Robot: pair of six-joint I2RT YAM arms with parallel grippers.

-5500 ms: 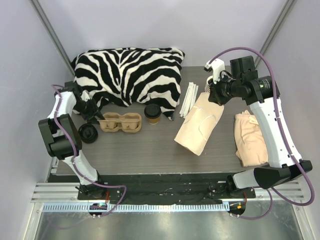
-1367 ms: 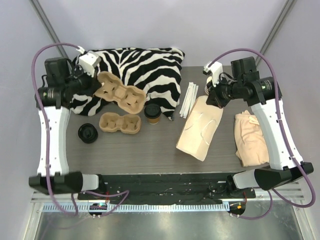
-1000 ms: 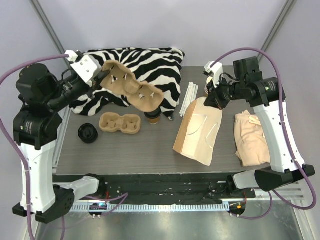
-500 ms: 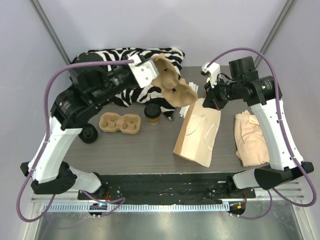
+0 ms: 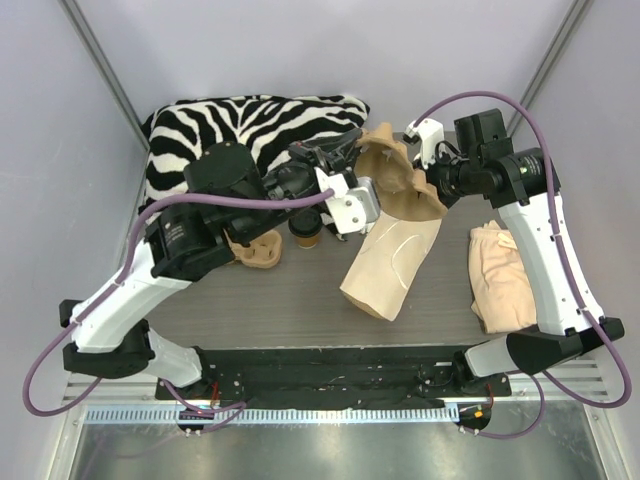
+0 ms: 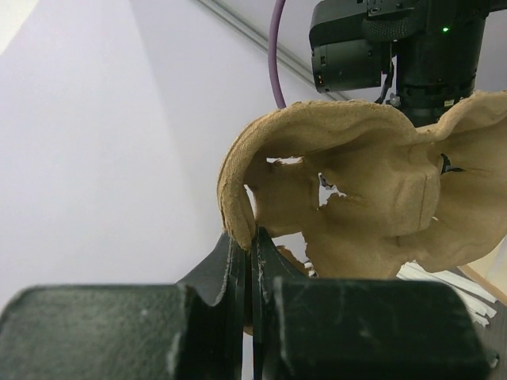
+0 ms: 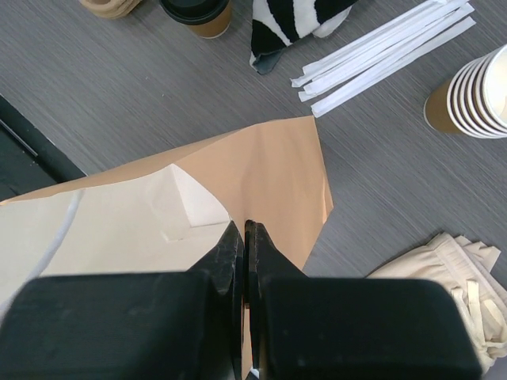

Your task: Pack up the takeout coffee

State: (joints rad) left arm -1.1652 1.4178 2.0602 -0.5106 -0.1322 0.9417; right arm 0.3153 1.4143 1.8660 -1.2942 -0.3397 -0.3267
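The takeout coffee, a tan cup with a black lid, stands on the table beside the zebra cloth; its top also shows in the right wrist view. My left gripper is shut on the rim of a brown cardboard cup carrier, held in the air just above the bag's raised end. My right gripper is shut on the top edge of the tan paper bag, lifting that end while the rest slopes down to the table.
A zebra-striped cloth lies at the back left. A second carrier sits half under my left arm. Wrapped white straws and a stack of lidless cups lie behind the bag. Folded beige bags lie at the right.
My left arm has swung right, carrying the carrier from over the zebra cloth to beside the right gripper above the bag. The bag's free end has shifted slightly left.
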